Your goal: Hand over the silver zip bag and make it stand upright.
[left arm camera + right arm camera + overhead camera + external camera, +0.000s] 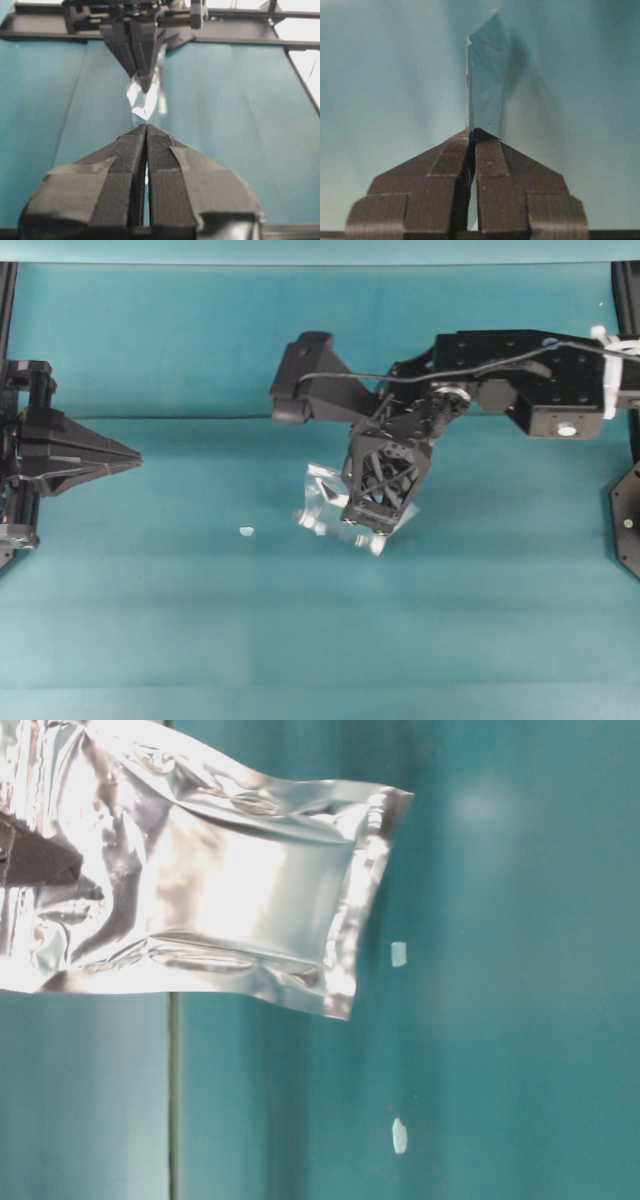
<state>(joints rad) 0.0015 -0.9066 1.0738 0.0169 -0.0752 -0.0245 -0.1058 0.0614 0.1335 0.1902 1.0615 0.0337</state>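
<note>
The right gripper point(472, 134) has its fingers pinched together on one edge of the silver zip bag point(325, 502), which juts out past the fingertips, clear of the teal table point(150, 640). Well apart, the left gripper point(135, 460) sits with fingers pressed closed on nothing. The handover seems already done; next, the right gripper must lower the bag to stand it on the table.

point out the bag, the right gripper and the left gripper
bag point(250, 900), table-level view, on its bright centre panel
right gripper point(472, 132), right wrist view, where the shut tips pinch the bag's edge
left gripper point(146, 129), left wrist view, at the closed tips, empty
</note>
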